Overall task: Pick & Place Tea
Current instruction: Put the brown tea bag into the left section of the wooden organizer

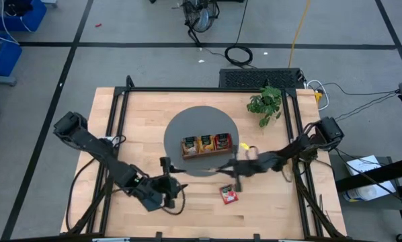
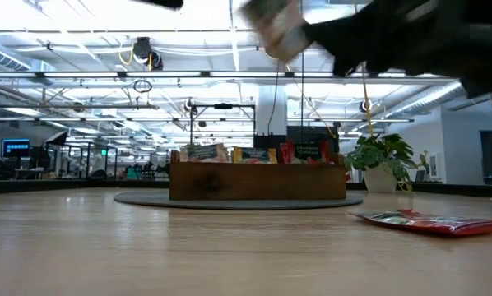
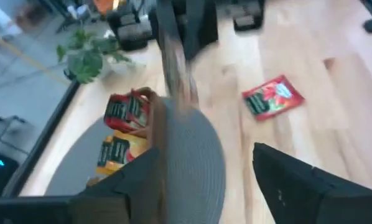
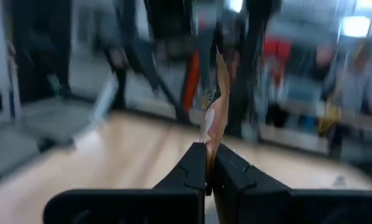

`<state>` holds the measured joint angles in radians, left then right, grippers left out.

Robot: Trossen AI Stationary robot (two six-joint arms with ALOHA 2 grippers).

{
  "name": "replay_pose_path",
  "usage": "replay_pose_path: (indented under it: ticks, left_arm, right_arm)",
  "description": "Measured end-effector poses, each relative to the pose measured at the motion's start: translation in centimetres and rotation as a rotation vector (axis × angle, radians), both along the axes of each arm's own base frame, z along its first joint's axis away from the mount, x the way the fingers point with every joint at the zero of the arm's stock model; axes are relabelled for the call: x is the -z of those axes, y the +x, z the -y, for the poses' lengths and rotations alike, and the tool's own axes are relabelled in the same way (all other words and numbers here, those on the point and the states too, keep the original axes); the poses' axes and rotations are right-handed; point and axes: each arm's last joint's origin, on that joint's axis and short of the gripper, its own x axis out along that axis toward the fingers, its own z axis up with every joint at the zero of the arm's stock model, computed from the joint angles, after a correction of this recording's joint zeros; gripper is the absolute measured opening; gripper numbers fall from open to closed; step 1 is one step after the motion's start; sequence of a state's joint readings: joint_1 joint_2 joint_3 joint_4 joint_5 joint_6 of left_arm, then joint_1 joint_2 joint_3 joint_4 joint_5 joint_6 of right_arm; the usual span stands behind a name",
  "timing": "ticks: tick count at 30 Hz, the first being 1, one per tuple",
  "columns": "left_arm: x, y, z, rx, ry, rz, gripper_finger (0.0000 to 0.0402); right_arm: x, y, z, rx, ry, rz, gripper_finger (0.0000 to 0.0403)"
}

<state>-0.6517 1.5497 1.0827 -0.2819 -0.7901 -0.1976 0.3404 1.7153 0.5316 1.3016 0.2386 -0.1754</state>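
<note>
One tea sachet [image 4: 214, 106] is pinched edge-on in the right gripper [image 1: 236, 168], just beside the wooden tray [image 1: 206, 154], probably so the left gripper can take it. A red sachet [image 1: 229, 194] lies near the tray. The left gripper [image 1: 169, 191] moves beside it, fingers opening. The held sachet's colour is blurred.

You see two dark, near-black arms built from boxy links, the left arm [image 1: 103, 158] and the right arm [image 1: 292, 151]. Thin black cables loop beside each. Each tool ends in two flat, blunt, matte fingers [image 4: 195, 168].
</note>
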Motion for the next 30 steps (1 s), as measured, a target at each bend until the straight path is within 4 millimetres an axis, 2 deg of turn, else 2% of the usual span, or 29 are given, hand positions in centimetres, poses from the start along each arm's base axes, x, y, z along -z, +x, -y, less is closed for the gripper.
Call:
replay_pose_path:
  ticks: [2, 4, 8, 12, 15, 17, 19, 23, 30]
  left_arm:
    - [-0.2, -0.4, 0.8, 0.020, 0.013, 0.030, 0.0258]
    - [-0.6, -0.3, 1.4, 0.051, 0.000, 0.092, 0.0262]
    - [0.3, 0.4, 1.4, 0.192, -0.033, 0.238, 0.0262]
    - [0.9, 0.7, -0.2, 0.267, -0.129, 0.426, 0.0253]
    - [2.4, 1.0, -1.6, 0.243, -0.177, 0.396, 0.0247]
    - [2.7, 1.4, -2.2, 0.267, -0.233, 0.390, 0.0243]
    - [2.7, 2.3, -2.4, 0.282, -0.281, 0.412, 0.0236]
    - [4.1, 3.1, -2.7, 0.308, -0.284, 0.399, 0.0218]
    - [4.8, 3.7, -3.3, 0.299, -0.293, 0.387, 0.0190]
  right_arm:
    - [-0.3, -1.8, 0.0, -0.022, -0.011, 0.130, 0.0003]
    - [-0.2, -2.8, -0.1, -0.032, -0.042, 0.160, 0.0003]
    - [-0.2, -2.8, -1.3, -0.117, -0.158, 0.177, 0.0003]
    - [-0.2, -2.7, -2.9, -0.177, -0.278, 0.200, 0.0003]
    - [-0.5, -2.7, -3.6, -0.129, -0.311, 0.212, 0.0003]
    - [-0.4, -2.7, -3.8, -0.114, -0.332, 0.193, 0.0002]
    - [-0.5, -2.3, -3.8, -0.115, -0.336, 0.187, 0.0002]
    - [-0.6, -1.4, -3.9, -0.104, -0.335, 0.143, 0.0002]
    - [-0.6, -0.8, -4.0, -0.046, -0.324, 0.101, 0.0002]
